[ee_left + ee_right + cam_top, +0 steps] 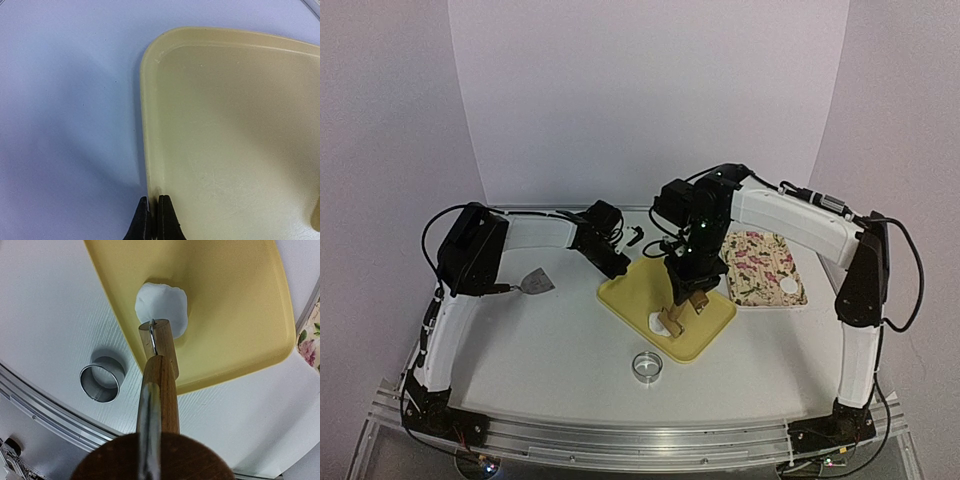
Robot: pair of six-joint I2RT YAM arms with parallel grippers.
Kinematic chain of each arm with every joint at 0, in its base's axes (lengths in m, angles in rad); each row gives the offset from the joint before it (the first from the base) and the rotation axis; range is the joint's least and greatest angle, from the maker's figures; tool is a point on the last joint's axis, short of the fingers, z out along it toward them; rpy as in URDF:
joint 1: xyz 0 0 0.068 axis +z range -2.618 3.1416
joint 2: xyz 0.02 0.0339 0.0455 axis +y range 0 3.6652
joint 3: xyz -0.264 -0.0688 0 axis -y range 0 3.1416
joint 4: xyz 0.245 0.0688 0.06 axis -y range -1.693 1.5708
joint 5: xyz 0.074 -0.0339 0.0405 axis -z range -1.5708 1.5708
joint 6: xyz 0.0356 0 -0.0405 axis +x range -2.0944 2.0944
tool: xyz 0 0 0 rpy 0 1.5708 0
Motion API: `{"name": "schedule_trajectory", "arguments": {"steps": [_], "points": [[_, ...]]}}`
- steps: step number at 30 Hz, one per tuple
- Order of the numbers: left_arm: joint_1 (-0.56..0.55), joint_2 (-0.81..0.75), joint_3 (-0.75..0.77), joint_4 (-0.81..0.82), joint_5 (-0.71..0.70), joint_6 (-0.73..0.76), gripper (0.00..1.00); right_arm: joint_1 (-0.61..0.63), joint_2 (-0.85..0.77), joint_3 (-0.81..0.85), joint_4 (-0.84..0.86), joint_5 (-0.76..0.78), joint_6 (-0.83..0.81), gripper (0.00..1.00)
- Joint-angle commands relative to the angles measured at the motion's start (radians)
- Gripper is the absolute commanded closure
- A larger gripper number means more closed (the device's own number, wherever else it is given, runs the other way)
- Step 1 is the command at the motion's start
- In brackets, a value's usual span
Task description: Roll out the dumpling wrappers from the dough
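A lump of white dough (161, 304) lies partly flattened on the yellow tray (235, 315), near its front corner. The head of a wooden roller (161, 347) rests on the dough's near edge. My right gripper (692, 283) is shut on the roller's handle, which hides its fingers in the right wrist view. My left gripper (154, 210) is shut on the tray's rim (148, 150) at the far left side. One dumpling wrapper (790, 287), a small white disc, lies on the floral board (760, 262).
A shiny ring cutter (647, 366) stands on the table in front of the tray. A small grey scraper (536, 283) lies by the left arm. The floral board sits just right of the tray. A metal rail runs along the table's near edge (45, 412).
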Motion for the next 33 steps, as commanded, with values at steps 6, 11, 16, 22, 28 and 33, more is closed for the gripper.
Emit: {"name": "schedule_trajectory", "arguments": {"steps": [6,11,16,22,28,33], "points": [[0.002,0.023,-0.024,-0.049,-0.008,0.011,1.0,0.007,0.007,0.057,-0.289,0.044,-0.003,1.0],[0.003,0.01,-0.035,-0.049,-0.015,0.013,1.0,0.007,0.033,0.045,-0.258,0.061,-0.007,1.0],[0.003,0.0,-0.047,-0.048,-0.019,0.012,1.0,0.006,0.038,0.003,-0.226,0.068,-0.016,1.0],[0.002,-0.007,-0.055,-0.044,-0.019,0.006,1.0,0.008,0.032,-0.045,-0.178,0.052,-0.017,1.0],[0.002,-0.007,-0.058,-0.041,-0.017,0.005,1.0,0.014,0.032,-0.081,-0.129,0.03,-0.01,1.0],[0.002,-0.002,-0.058,-0.038,-0.011,0.0,1.0,0.027,0.048,-0.1,-0.104,0.031,0.008,1.0]]}}
